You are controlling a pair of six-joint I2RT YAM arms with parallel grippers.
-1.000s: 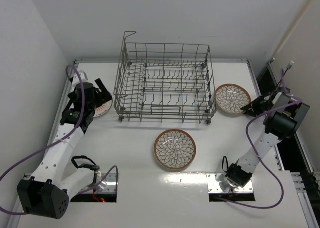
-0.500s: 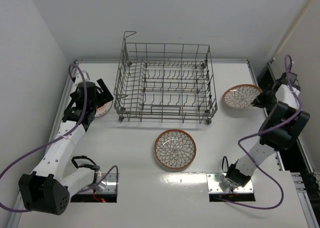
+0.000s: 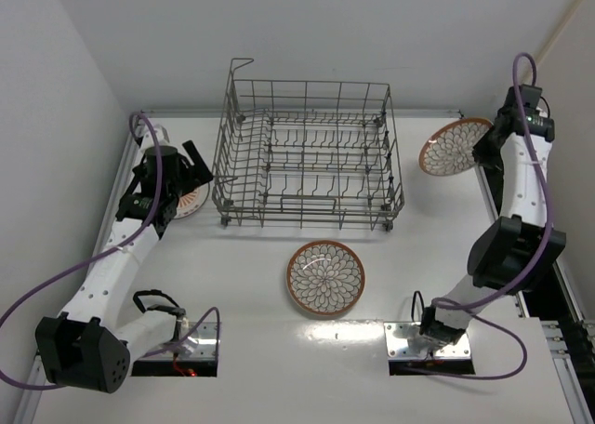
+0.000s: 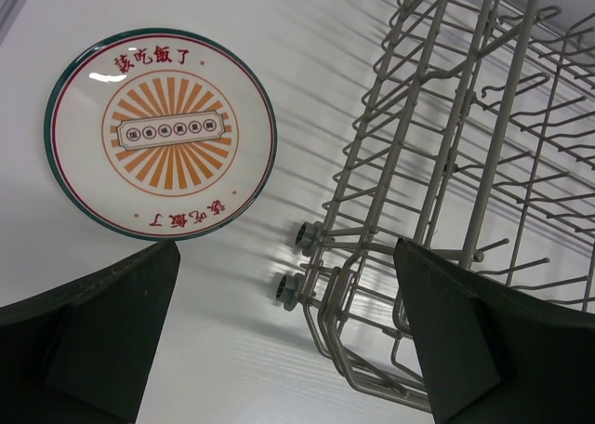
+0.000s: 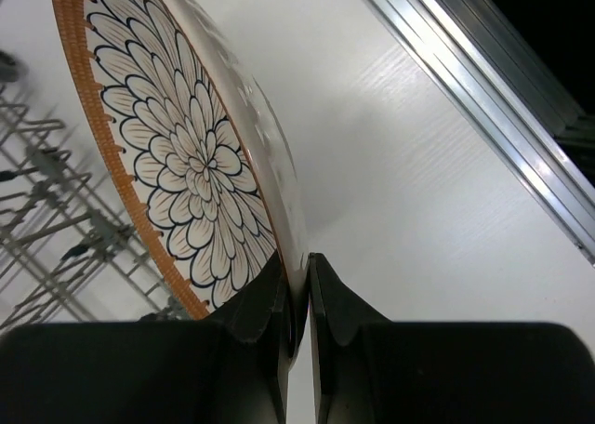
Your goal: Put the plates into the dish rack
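Note:
The grey wire dish rack stands at the back middle of the table. My right gripper is raised to the right of it, shut on the rim of an orange-rimmed petal plate that is tilted on edge in the air. In the right wrist view both jaws pinch that plate. A brown-rimmed petal plate lies flat in front of the rack. My left gripper hovers open, holding nothing, over the sunburst plate beside the rack's left end. The left wrist view shows that plate, the rack's corner and the wide-open gripper.
White walls close in on the table at the left and back. An aluminium rail runs along the table's right edge, close to the held plate. The arms' base plates sit at the near edge, with purple cables looping from each arm.
The right gripper closed on the petal plate, lifted it off the table and carried it up and back, tilting it on edge. The left gripper edged slightly toward the back.

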